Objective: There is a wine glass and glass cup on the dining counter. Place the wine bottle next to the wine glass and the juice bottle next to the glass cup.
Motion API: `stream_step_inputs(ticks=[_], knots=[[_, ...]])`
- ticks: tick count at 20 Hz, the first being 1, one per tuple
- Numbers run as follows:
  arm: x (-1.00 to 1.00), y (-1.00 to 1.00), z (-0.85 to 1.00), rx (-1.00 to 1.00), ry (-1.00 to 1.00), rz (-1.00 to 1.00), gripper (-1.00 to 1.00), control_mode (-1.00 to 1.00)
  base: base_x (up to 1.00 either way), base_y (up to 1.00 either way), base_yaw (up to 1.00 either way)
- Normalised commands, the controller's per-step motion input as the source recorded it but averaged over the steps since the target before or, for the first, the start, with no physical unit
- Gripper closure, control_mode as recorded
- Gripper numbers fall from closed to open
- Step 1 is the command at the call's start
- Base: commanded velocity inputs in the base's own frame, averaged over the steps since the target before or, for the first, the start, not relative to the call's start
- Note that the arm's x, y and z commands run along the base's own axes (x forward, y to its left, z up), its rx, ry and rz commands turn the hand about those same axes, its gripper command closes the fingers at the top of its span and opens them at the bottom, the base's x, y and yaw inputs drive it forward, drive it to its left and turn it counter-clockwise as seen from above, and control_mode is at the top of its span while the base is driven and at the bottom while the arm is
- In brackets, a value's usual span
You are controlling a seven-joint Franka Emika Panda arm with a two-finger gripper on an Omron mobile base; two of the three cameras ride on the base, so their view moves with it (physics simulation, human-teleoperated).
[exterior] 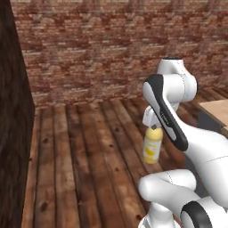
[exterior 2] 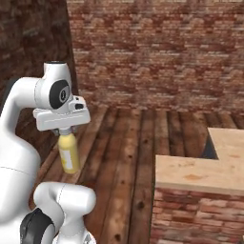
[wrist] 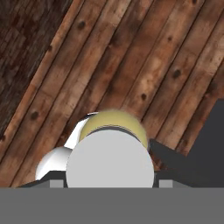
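gripper (exterior 2: 67, 131) clamps juice bottle (exterior 2: 69, 153) (aloft)

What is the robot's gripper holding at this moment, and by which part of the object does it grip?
The gripper holds the juice bottle at its top, around the cap end; the yellow body hangs upright below the hand, above the wooden floor.

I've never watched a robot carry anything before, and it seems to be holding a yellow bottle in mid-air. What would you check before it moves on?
1. Grip: gripper shut on the stout yellow juice bottle near its cap: ok.
2. Bottle hangs upright above the dark plank floor, not tilted: ok.
3. Bottle clear of the brick-based wooden counter to the right: ok.
4. Clear stemmed wine glass and glass cup located: cannot tell.
5. Slim dark wine bottle already placed: cannot tell.
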Motion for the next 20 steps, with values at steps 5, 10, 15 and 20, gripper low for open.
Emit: stream_step_inputs(ticks=[5,10,15,20], knots=[[0.0,0.0,0.0,0.0,0.0,0.0,1.0,1.0,0.76,0.33,-0.27],[0.0,0.0,0.0,0.0,0.0,0.0,1.0,1.0,0.74,0.34,-0.3],[0.0,0.0,0.0,0.0,0.0,0.0,1.0,1.0,0.7,0.34,-0.36],[0.0,0.0,0.0,0.0,0.0,0.0,1.0,1.0,0.7,0.34,-0.37]])
